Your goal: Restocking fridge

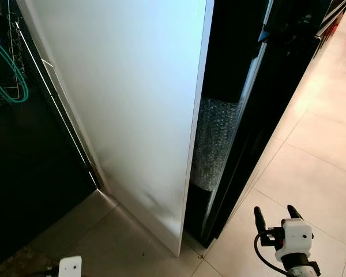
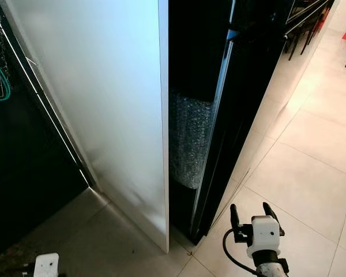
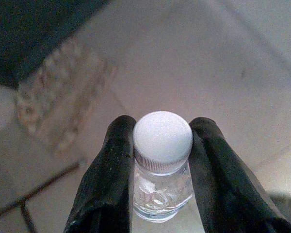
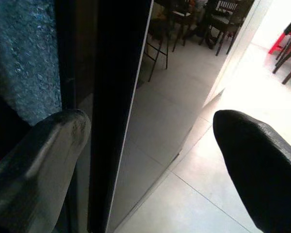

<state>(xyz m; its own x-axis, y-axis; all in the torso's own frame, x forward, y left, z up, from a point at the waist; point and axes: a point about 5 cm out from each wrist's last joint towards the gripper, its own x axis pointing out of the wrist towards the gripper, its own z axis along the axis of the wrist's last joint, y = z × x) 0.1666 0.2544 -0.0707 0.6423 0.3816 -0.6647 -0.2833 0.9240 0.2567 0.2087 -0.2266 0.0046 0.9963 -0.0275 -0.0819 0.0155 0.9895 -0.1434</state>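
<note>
Looking down from the head camera, a tall white fridge door [image 1: 127,109] stands ajar, its thin edge facing the robot, and behind it the dark interior shows a patch of bubble wrap [image 1: 213,144] low in the gap. A black glossy panel [image 1: 259,109] stands just beside the opening on the right, over pale floor tiles [image 1: 317,156]. The right gripper [image 1: 274,214] hangs low above those tiles, near the foot of the black panel, its two black fingers spread and holding nothing. At the lower left edge a white piece of the left arm [image 1: 70,266] peeks in. From the left wrist, the left gripper [image 3: 161,145] pinches a clear bottle [image 3: 162,191] by its white cap [image 3: 163,136] — both fingers pressed against the cap's sides, the tiled floor blurred beyond. From the right wrist, the parted fingers [image 4: 39,160] frame the black panel's edge, bubble wrap on one side and, further off, dark chairs [image 4: 218,19] on a bright floor.
</note>
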